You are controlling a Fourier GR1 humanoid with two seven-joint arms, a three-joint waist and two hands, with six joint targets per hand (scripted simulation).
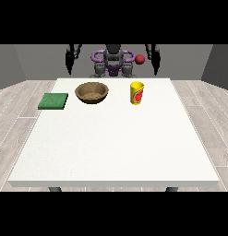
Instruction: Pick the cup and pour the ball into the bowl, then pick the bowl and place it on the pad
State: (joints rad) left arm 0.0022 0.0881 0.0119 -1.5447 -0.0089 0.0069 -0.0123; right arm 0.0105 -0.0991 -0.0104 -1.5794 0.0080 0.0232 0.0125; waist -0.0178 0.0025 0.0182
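Both robot hands, one [69, 68] at the view's left, one [156, 69] at its right, are too small to read; the cup's [137, 92] inside is hidden.

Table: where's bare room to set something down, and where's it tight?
The table's whole near half, camera-side of everything, is bare. Also free: the strip right of the yellow cup and the gap between it and the wooden bowl. Tightest at the far left, where the green pad overhangs the table's edge beside the bowl.
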